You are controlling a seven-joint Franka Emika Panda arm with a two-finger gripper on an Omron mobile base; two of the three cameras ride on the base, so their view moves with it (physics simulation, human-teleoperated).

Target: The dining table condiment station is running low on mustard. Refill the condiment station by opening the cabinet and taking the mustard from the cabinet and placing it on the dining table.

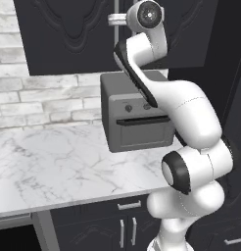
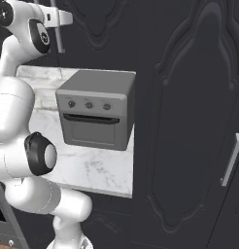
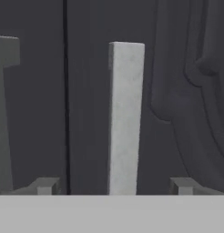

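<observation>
End effector (image 3: 116, 185), jaws spread, is straddling the cabinet (image 3: 186, 91) handle (image 3: 125, 118); closing off-centre, we are risking slipping off.

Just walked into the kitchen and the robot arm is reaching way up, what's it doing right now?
The arm is reaching for the black upper cabinet above the marble counter with the grey toaster oven. In the hand view its pincer is open, fingertips either side of a silver bar handle without touching it. The doors look shut, and the mustard isn't out yet.
</observation>
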